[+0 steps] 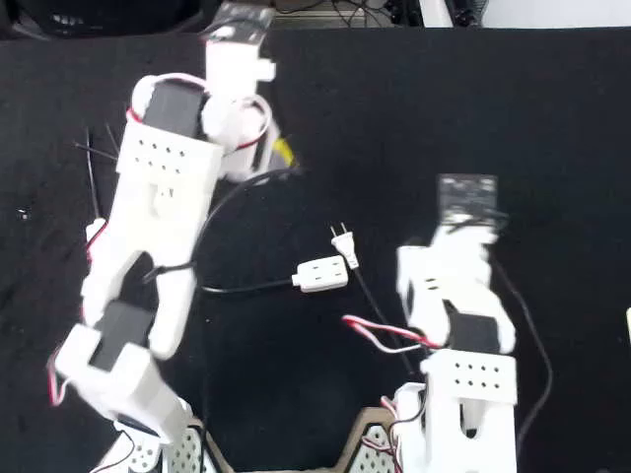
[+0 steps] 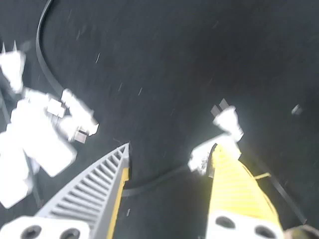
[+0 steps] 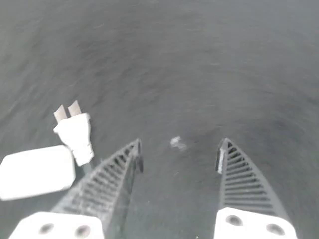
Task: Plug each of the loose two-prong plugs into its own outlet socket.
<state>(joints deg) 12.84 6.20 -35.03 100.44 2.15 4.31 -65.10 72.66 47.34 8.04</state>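
the first plug [image 1: 343,244] lies just beside the outlet socket [image 1: 320,274]. the right claw [image 3: 181,141] is spread wide near the outlet socket. far from it, the left claw [image 2: 170,146] is spread too; its wrist view shows a second plug [image 2: 227,119] at the left edge.

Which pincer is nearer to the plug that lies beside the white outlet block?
Right. The right pincer hangs open close beside that plug. The left pincer is farther off across the table, with the other plug at the left edge of its wrist view.
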